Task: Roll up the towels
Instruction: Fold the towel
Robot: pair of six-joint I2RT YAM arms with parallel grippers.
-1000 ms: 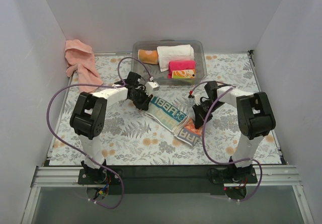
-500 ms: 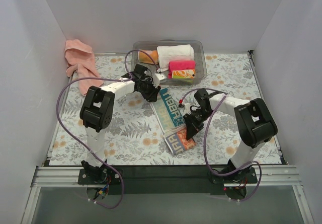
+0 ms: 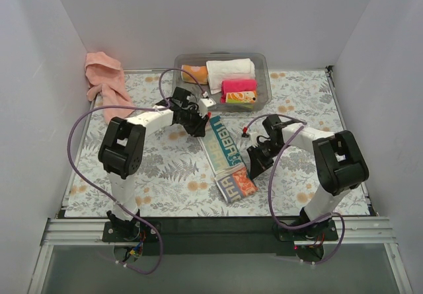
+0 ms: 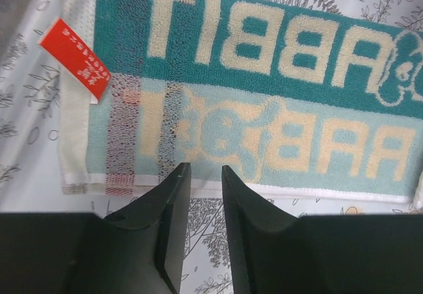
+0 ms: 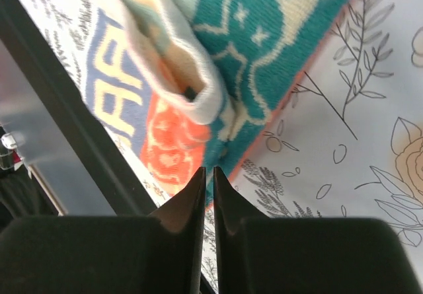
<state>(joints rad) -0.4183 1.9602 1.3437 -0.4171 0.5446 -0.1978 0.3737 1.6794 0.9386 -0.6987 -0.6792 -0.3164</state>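
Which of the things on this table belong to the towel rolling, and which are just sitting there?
For the job:
- patterned cloth, lying between the two arms
- salmon-pink towel, crumpled at the far left corner

Lying about:
- clear bin at the far edge
- in it: white rolled towel, hot-pink roll, orange roll, yellow-orange roll

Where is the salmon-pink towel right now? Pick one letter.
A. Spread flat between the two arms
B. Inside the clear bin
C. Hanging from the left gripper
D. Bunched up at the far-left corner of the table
D: the salmon-pink towel lies crumpled against the wall at the table's far-left corner, outside the clear bin.
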